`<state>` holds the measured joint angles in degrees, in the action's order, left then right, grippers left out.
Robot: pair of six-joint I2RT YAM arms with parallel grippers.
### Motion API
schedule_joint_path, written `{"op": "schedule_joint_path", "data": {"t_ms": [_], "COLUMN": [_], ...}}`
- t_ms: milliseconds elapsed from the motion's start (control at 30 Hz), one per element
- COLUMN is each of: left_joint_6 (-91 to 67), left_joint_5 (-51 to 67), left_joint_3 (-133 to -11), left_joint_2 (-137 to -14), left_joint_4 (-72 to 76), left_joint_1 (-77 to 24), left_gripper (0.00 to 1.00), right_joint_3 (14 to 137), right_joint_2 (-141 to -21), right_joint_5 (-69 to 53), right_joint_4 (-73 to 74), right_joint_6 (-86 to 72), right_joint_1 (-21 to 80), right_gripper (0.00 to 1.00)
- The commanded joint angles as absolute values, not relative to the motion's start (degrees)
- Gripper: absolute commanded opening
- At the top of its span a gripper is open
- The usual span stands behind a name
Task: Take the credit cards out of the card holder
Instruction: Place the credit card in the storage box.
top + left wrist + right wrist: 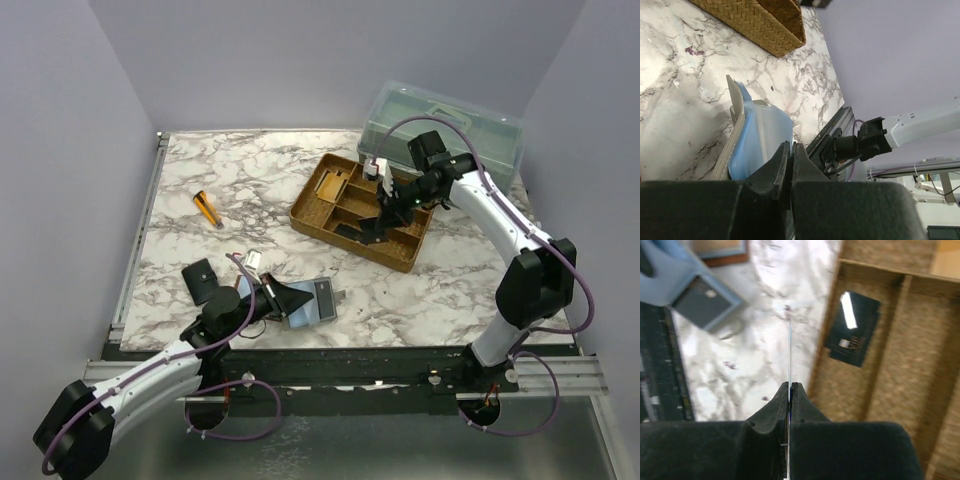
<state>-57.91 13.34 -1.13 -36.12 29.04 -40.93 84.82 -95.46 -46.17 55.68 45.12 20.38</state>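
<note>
Left gripper seemingly pinches the near edge of the card holder.

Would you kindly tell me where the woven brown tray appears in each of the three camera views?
Top external: the woven brown tray sits right of centre on the marble tabletop.
Left wrist: only a corner of the tray shows, at the top left.
Right wrist: the tray fills the right half.
Shared landmark: the marble tabletop, lying beside the tray in every view.
</note>
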Motion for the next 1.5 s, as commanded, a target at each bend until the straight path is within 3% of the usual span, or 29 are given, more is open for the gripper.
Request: {"op": "schedule_joint_path", "data": {"t_ms": [0, 533, 1467], "left_joint_6": [-56.8, -53.9, -54.0], "left_joint_5": [16.2, 22.7, 24.4], "left_joint_3": [-3.7, -5.0, -5.2], "left_joint_2": [-38.0, -48.0, -58.0], "left_joint_4": [33.3, 42.3, 51.6], "left_joint_1": [-40.5, -40.3, -40.1], "left_gripper": [0.00, 0.00, 0.00], "right_joint_3": [94.2, 111.5, 106.4], "right_joint_2": [-101.8, -121.5, -122.9], "right_joint_5": [-31.1, -28.4, -23.5], "right_joint_4": [63.0, 76.1, 72.3], "right_joint_6": [50.7, 53.9, 51.8], "right_joint_1": [20.4, 20.7, 23.2], "right_gripper": [0.00, 0.05, 0.10]}}
